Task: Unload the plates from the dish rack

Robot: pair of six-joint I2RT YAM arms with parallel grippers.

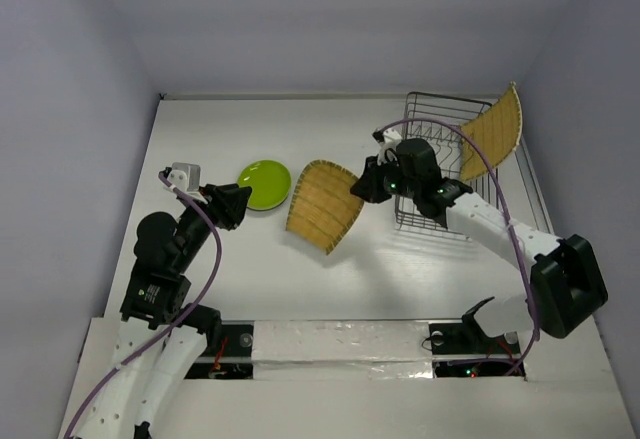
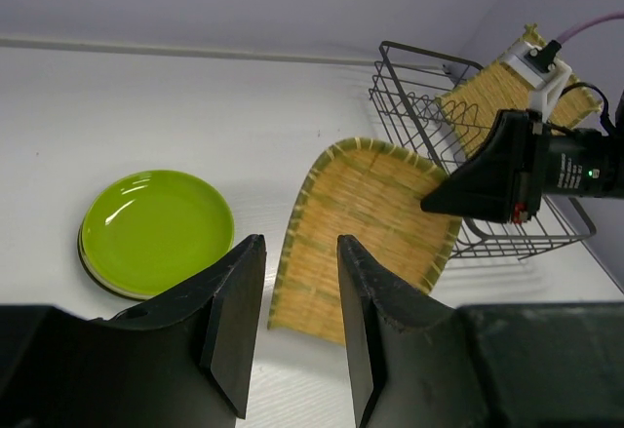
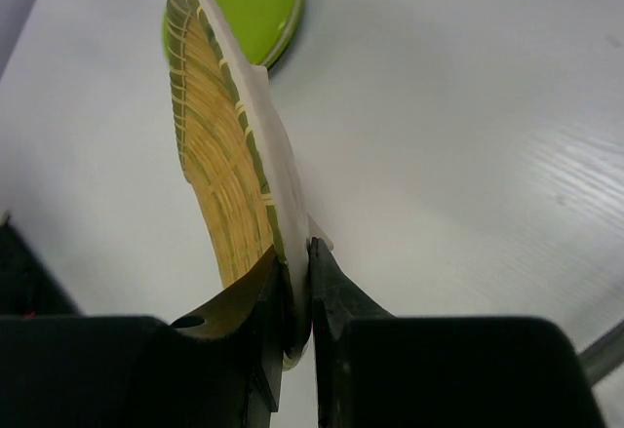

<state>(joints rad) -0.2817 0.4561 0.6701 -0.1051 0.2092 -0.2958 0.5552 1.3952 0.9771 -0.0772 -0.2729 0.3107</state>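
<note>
My right gripper (image 1: 362, 185) is shut on the edge of a woven straw-yellow plate (image 1: 322, 205) and holds it tilted above the table, left of the dish rack (image 1: 432, 119). The plate also shows in the right wrist view (image 3: 222, 145) and the left wrist view (image 2: 363, 233). A second woven plate (image 1: 494, 131) leans in the rack's far right corner. A lime green plate (image 1: 264, 185) lies on top of a small stack on the table. My left gripper (image 1: 240, 202) is open and empty beside the green plate, which also shows in the left wrist view (image 2: 156, 228).
The dark wire rack (image 2: 429, 97) stands at the back right, near the right wall. My right arm (image 1: 490, 224) stretches across its front. Grey walls close in the white table (image 1: 260, 279) on three sides.
</note>
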